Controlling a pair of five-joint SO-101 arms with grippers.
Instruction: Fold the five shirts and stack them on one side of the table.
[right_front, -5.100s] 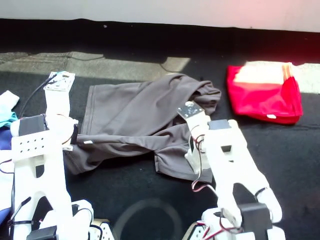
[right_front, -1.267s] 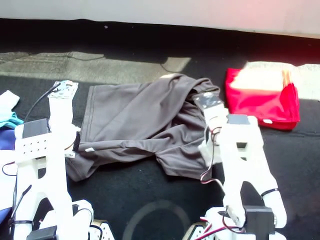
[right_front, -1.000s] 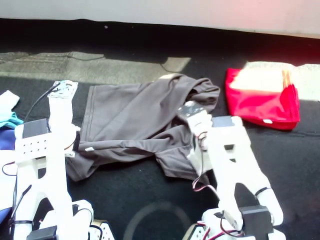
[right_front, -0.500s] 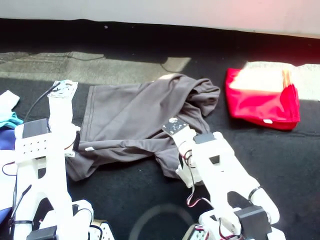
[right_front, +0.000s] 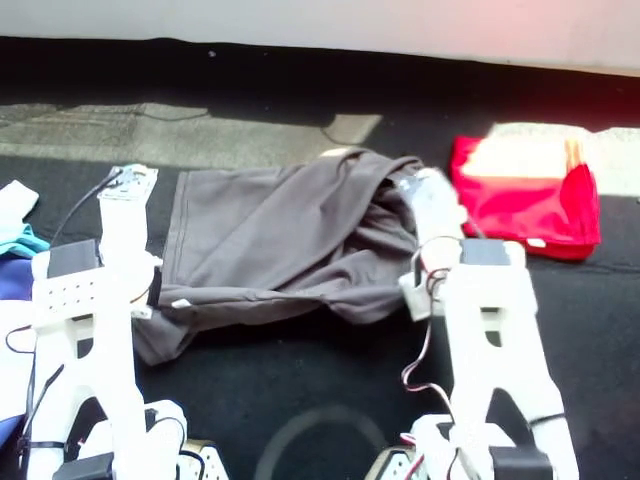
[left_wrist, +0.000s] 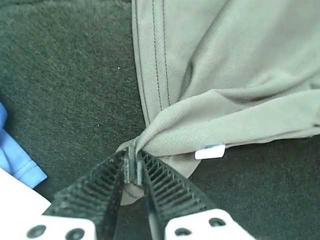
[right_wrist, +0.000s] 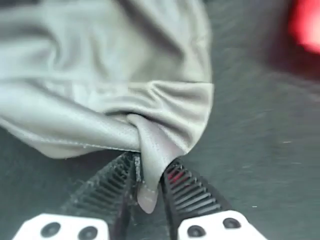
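Note:
A grey shirt (right_front: 270, 240) lies crumpled across the middle of the dark table. My left gripper (left_wrist: 135, 167) is shut on a pinched fold at the shirt's (left_wrist: 225, 75) left hem, near a small white tag (left_wrist: 210, 152). In the high view that gripper (right_front: 150, 285) sits at the shirt's left edge. My right gripper (right_wrist: 147, 187) is shut on a bunched fold of the grey shirt (right_wrist: 100, 80); it sits at the shirt's right side (right_front: 412, 290). A folded red shirt (right_front: 525, 200) rests at the right.
Blue, teal and white garments (right_front: 12, 260) are heaped at the left edge; a blue corner (left_wrist: 15, 155) lies beside the left gripper. A pale mat strip (right_front: 150, 135) and a cable cross the back. Bare dark table (right_front: 300, 390) lies in front between the arm bases.
The right arm swung left over the shirt's lower right flap, then back right, dragging that flap up and rightward. The shirt's front right corner is now tucked in. The left arm shifted slightly down and toward the front.

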